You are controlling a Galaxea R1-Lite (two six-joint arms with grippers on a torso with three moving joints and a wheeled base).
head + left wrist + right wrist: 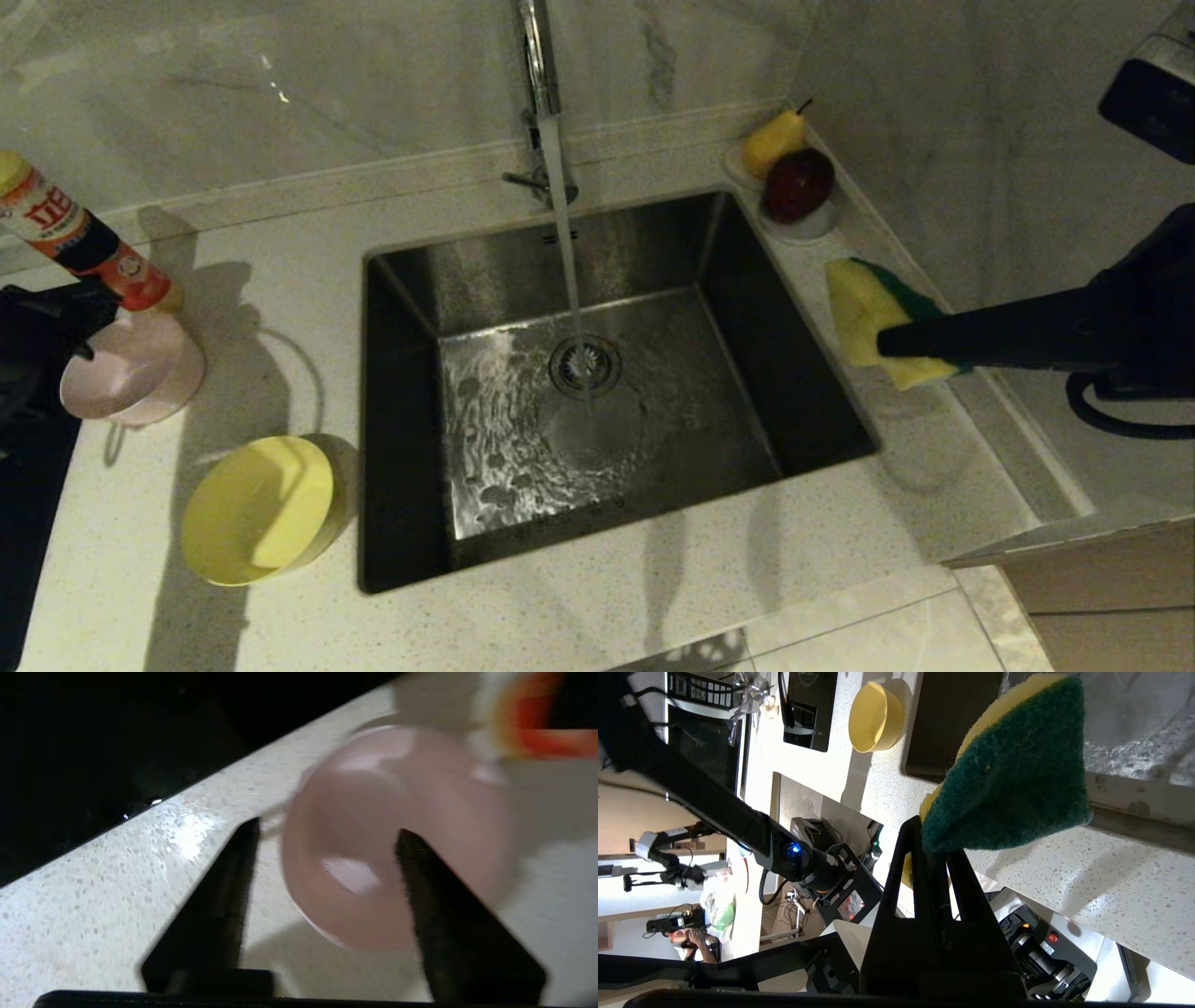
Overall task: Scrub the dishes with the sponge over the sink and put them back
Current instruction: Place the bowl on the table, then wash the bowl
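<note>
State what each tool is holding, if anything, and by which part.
The right tool is shut on the sponge, pinching one end of it. The left tool stands open astride the pink bowl's rim, holding nothing.

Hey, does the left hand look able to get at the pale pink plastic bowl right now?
Probably yes. The left hand is open, one finger on each side of the pale pink plastic bowl's rim, with nothing between them. The orange-labelled bottle stands close behind the bowl but does not block it.

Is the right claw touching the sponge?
Touching. In the right wrist view the right claw is shut on the sponge, its edge pinched between the fingers; the head view shows the same grip beside the sink.
</note>
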